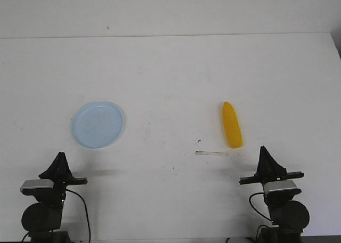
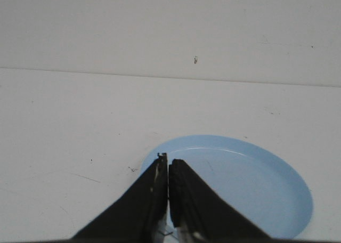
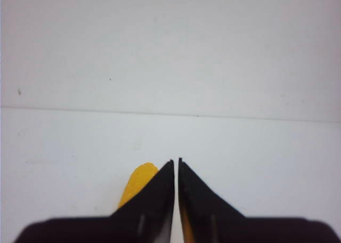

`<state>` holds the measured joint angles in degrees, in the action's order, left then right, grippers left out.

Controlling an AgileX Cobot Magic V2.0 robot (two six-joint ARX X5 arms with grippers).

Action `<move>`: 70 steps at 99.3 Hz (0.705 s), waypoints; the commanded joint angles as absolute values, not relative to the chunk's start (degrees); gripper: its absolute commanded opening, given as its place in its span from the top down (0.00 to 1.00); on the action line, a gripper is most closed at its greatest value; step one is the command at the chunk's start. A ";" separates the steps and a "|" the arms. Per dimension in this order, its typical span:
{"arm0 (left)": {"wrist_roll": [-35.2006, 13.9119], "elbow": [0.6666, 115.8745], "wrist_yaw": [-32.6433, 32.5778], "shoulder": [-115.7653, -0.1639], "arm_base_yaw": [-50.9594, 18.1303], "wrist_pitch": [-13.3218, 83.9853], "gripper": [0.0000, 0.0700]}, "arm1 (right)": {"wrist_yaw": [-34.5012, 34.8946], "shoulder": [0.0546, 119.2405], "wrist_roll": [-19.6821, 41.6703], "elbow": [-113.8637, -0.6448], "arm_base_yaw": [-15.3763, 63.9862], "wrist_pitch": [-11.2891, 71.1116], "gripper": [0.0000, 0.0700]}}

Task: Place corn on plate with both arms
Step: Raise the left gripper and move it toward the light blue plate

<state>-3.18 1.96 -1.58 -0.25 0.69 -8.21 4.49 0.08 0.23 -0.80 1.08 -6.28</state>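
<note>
The yellow corn (image 1: 232, 124) lies on the white table at the right, its pointed end away from me. The pale blue plate (image 1: 98, 124) sits at the left, with nothing on it. My left gripper (image 1: 61, 159) is shut and empty, on the near side of the plate; the left wrist view shows its tips (image 2: 168, 158) in front of the plate (image 2: 250, 184). My right gripper (image 1: 264, 151) is shut and empty, near and a little right of the corn. In the right wrist view its tips (image 3: 176, 161) hide most of the corn (image 3: 139, 181).
A thin pale strip (image 1: 211, 153) and small dark specks lie on the table between the corn and the near edge. The table's far edge (image 1: 170, 36) meets a plain wall. Cables trail from both arm bases at the near edge.
</note>
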 commanded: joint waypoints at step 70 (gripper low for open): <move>-6.07 6.90 -1.74 -0.45 0.69 -10.79 1.00 | 4.49 0.08 0.14 -0.73 1.10 -6.85 0.98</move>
<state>-5.56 3.68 -1.61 -0.43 0.69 -9.34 4.49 0.08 0.21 -0.80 1.08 -6.28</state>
